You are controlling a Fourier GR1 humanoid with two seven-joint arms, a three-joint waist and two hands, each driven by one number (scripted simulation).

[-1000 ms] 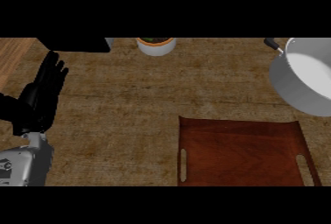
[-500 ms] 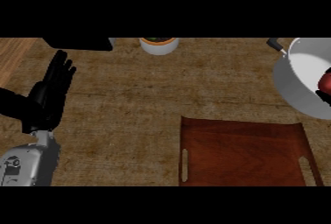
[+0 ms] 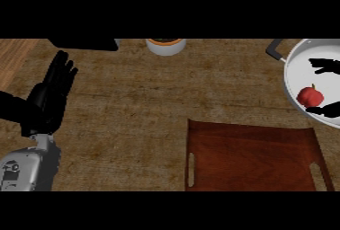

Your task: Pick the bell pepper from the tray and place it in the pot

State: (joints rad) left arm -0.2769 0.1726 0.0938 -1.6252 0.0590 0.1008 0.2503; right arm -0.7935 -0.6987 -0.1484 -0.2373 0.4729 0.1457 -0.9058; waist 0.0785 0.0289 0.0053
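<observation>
Burlap-textured counter under brown tray, red bell pepper inside pot, left hand flat, fingers straight.

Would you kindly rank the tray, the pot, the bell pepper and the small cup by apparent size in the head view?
1. tray
2. pot, though the picture's edge cuts it off
3. small cup, also cut off at the top
4. bell pepper

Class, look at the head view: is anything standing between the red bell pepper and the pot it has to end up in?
Nothing visible does. The bell pepper already shows inside the pot, with black fingers of the right hand around it. The tray holds nothing. The left hand rests open at the left edge.
</observation>
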